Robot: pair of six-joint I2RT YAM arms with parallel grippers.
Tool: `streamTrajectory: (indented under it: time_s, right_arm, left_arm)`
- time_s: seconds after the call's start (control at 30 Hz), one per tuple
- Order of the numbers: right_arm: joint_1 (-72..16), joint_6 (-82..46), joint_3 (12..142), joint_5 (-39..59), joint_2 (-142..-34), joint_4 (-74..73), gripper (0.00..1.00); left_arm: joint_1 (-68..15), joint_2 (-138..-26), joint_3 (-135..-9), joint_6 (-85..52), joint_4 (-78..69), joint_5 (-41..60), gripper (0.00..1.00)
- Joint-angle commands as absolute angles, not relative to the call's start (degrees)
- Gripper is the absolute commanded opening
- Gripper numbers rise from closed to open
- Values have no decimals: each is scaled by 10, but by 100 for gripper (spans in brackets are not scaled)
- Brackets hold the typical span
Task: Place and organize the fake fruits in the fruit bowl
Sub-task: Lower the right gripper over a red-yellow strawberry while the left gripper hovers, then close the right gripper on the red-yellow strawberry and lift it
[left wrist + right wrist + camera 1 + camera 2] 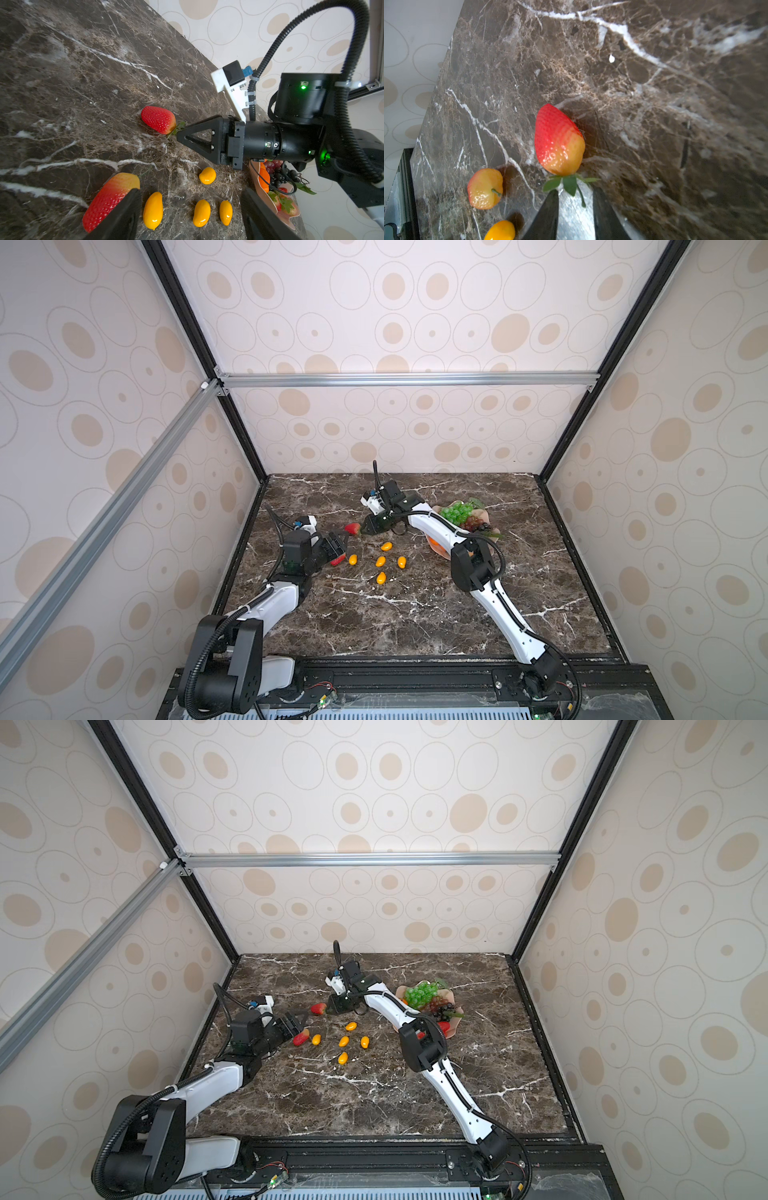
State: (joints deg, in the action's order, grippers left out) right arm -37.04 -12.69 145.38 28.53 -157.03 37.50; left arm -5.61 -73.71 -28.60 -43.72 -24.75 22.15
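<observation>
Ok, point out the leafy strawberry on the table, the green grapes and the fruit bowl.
leafy strawberry (558, 141): right wrist view, its red body.
green grapes (456, 512): in a top view, middle of the bunch.
fruit bowl (400, 993): in a top view, bare rim beside grapes.

Polished brown marble-look table with white veins. Glossy smooth plastic kumquats. Shiny dimpled plastic strawberry. Glossy white arm shell. Brushed aluminium bar, upper middle.
</observation>
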Motion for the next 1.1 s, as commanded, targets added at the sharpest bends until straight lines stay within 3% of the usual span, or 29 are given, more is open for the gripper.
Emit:
streamTrajectory:
  time_s: [0.0,1.07]
  right_arm:
    - [-369,-129,1471,294,-1584,385,31]
    - [-369,-127,1472,299,-1570,386,0]
  left_arm:
    - [-51,-739,-287,-440,-261,227,76]
    - [-41,-717,-286,-425,-247,230,79]
